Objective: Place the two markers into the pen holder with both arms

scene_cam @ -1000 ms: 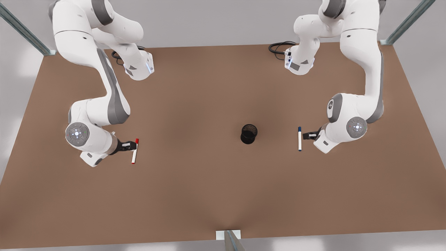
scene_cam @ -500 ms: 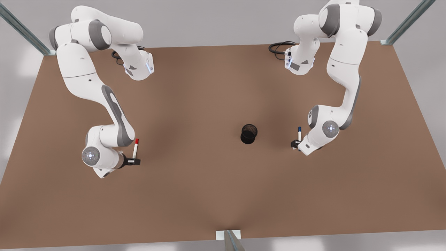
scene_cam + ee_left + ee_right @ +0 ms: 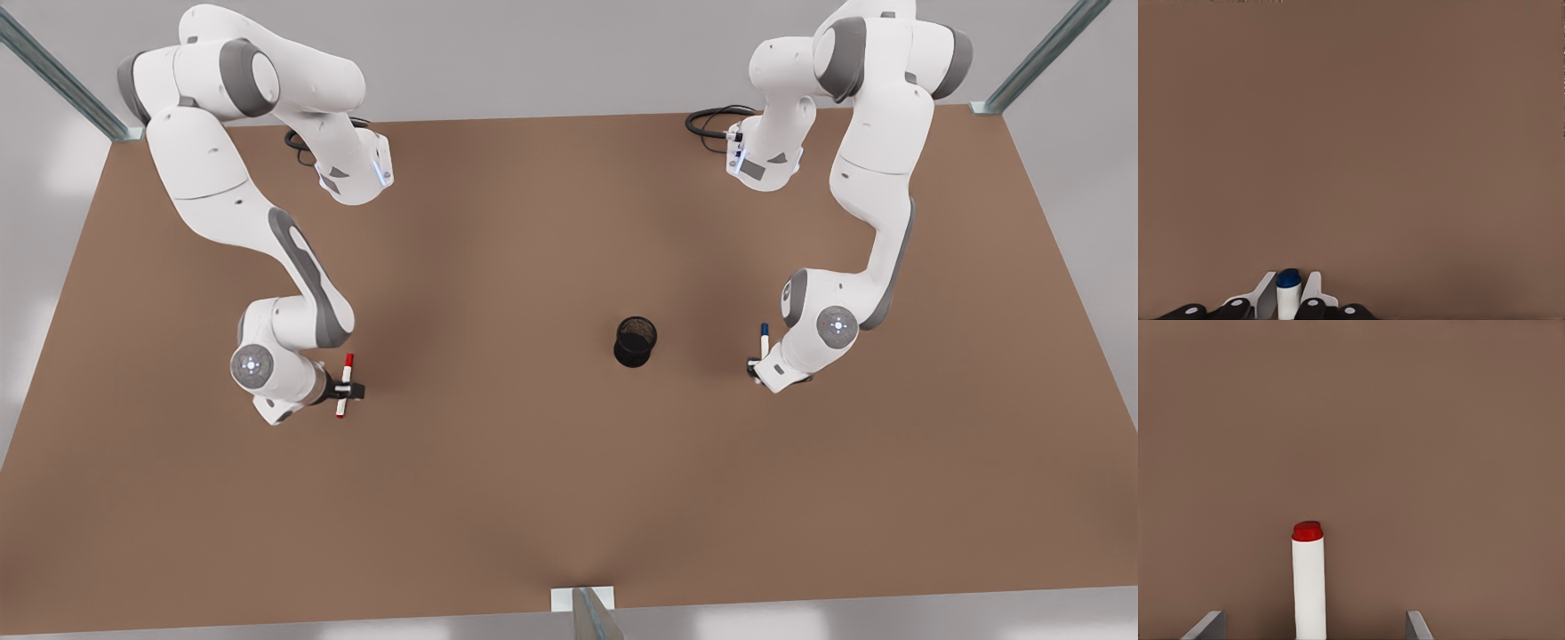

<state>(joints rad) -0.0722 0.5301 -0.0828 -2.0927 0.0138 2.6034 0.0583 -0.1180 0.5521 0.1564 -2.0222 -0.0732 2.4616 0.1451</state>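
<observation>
Gripping the blue-capped marker (image 3: 764,334), the left claw (image 3: 756,365) sits just off the pen holder (image 3: 635,341) at the front view's right; the right claw (image 3: 349,389), fingers spread astride the red-capped marker (image 3: 343,384) on the worktop (image 3: 533,480), is farther off.

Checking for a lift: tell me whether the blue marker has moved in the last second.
No. In the front view the blue marker lies where it was, right of the pen holder; the left gripper is shut on it.
</observation>
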